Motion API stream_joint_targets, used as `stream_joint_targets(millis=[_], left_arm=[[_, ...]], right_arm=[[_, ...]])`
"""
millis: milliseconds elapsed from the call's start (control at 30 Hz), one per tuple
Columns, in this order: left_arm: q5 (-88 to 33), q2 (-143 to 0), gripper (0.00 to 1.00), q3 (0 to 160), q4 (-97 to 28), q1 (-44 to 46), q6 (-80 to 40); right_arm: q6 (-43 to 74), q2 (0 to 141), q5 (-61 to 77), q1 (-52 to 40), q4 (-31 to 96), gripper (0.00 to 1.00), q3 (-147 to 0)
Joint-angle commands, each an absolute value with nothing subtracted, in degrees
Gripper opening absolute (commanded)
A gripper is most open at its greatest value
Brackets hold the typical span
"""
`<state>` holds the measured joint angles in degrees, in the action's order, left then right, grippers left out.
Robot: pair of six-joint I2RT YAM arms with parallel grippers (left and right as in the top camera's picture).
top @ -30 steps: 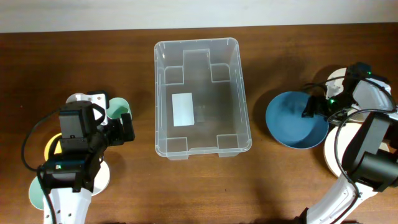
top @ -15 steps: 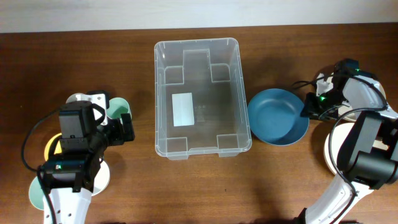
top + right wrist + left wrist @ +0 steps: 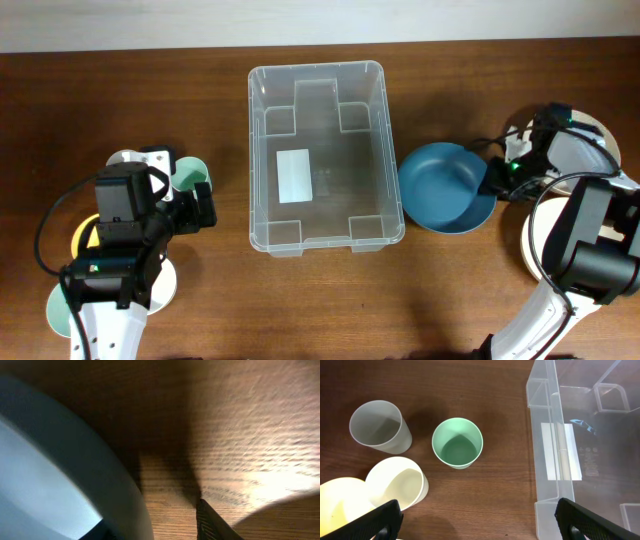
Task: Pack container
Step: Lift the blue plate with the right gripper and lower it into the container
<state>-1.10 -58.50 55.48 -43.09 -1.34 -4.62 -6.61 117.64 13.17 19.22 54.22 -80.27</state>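
Note:
The clear plastic container [image 3: 325, 150] stands empty at the table's middle, with a white label on its bottom; its wall also shows in the left wrist view [image 3: 545, 460]. A blue bowl [image 3: 443, 187] sits on the table just right of it. My right gripper [image 3: 497, 178] is at the bowl's right rim. In the right wrist view one finger is inside the bowl [image 3: 75, 460] and the other outside, with a gap to the wall, so it is open. My left gripper [image 3: 480, 525] is open and empty over bare table, near a green cup [image 3: 457, 443].
Beside the green cup stand a grey cup [image 3: 380, 426], a cream cup [image 3: 397, 485] and a yellow dish [image 3: 337, 505]. A mint plate [image 3: 55, 310] lies at the lower left. White plates [image 3: 532, 250] lie under the right arm at the right edge.
The blue bowl moved left, from near the right plates to beside the container, and now rests there. The right gripper is closing at its rim. The left arm has not moved.

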Motion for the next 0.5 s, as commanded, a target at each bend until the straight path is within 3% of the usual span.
stream_joint_targets(millis=[0, 133, 267, 467], left_arm=[[-1.76, -58.54, 1.0, 56.62, -42.94, -1.28, -5.37], [-1.76, -58.54, 1.0, 56.62, -42.92, -1.28, -5.37], [-1.76, -58.54, 1.0, 56.62, -42.92, -1.28, -5.37], [-1.76, -58.54, 1.0, 56.62, -42.94, -1.28, -5.39]], right_arm=[[-6.81, 118.5, 13.1, 19.03, 53.87, 0.34, -79.48], [-6.79, 118.5, 13.13, 19.03, 53.93, 0.15, -79.48], [-6.61, 118.5, 13.13, 19.03, 53.93, 0.04, -79.48], [-4.78, 118.48, 13.87, 19.03, 53.65, 0.04, -79.53]])
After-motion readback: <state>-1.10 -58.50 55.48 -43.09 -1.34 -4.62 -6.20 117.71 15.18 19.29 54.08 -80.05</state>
